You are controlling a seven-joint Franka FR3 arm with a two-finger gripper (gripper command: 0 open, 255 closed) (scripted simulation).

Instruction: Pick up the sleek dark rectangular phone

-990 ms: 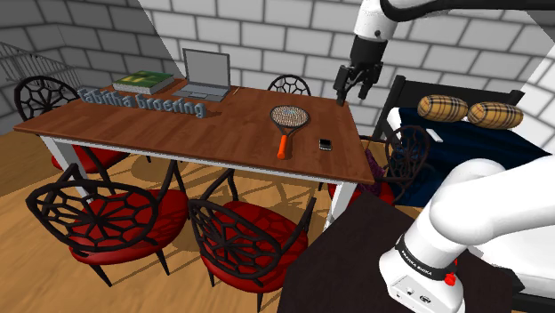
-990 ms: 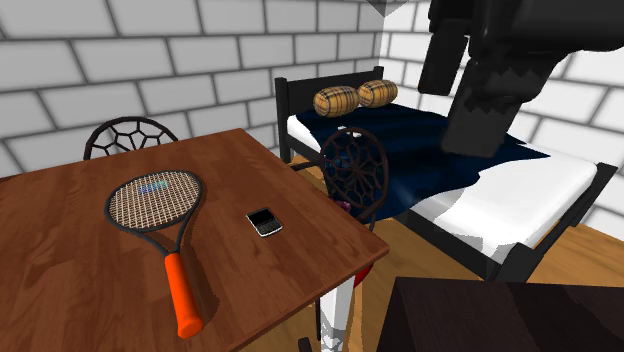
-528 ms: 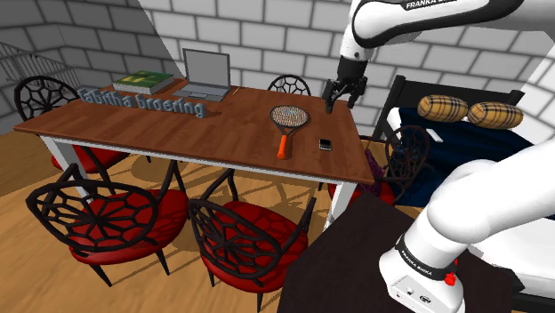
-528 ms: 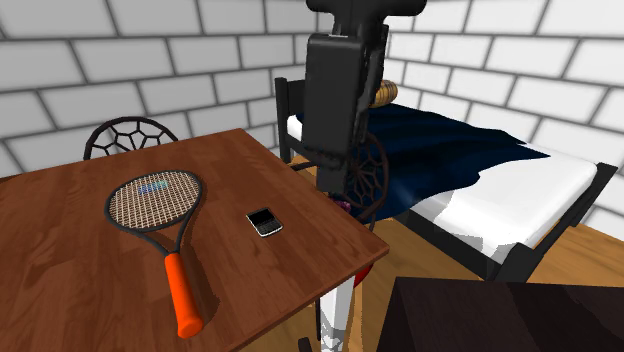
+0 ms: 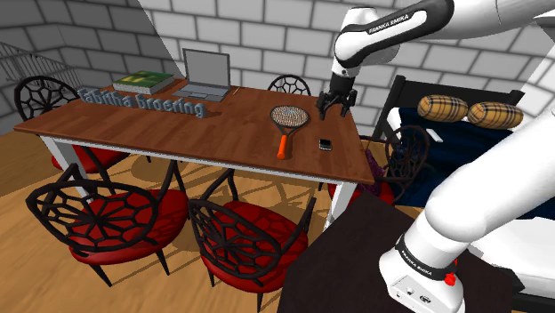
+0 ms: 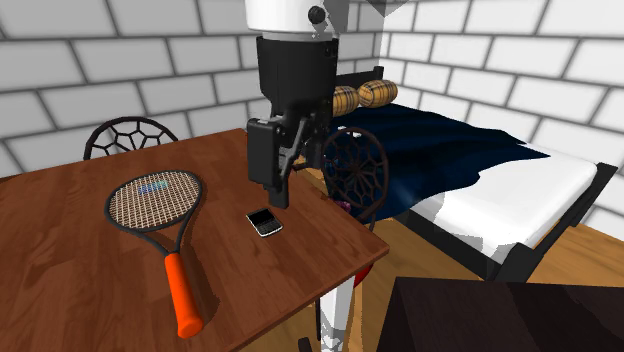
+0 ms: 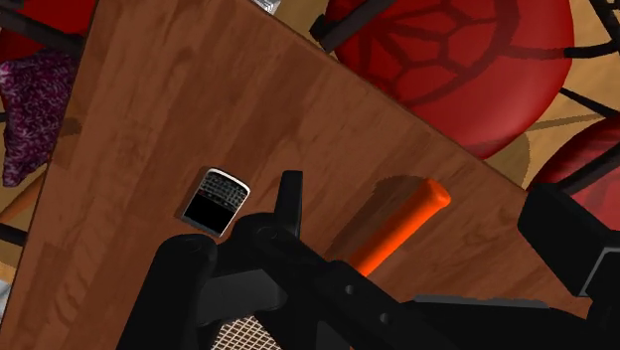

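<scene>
The phone (image 5: 325, 144) lies flat on the table (image 5: 160, 129), near a corner and beside the racket (image 5: 288, 116). The gripper (image 5: 333, 110) hangs above it, fingers apart, holding nothing.

We list:
- Walls (image 5: 267, 36): pale grey brick, dark grey joints.
- Floor (image 5: 22, 164): light wood planks.
- 1 long table: brown wooden tabletop (image 5: 133, 124), white legs.
- 5 chairs (image 5: 116, 222) around the table: black web-pattern backs, red seats.
- 1 bed (image 6: 450, 150) near the table's end: black frame, white mattress, dark blue cover.
- 2 tan plaid bolsters (image 5: 445, 107) at the bed's head.
</scene>
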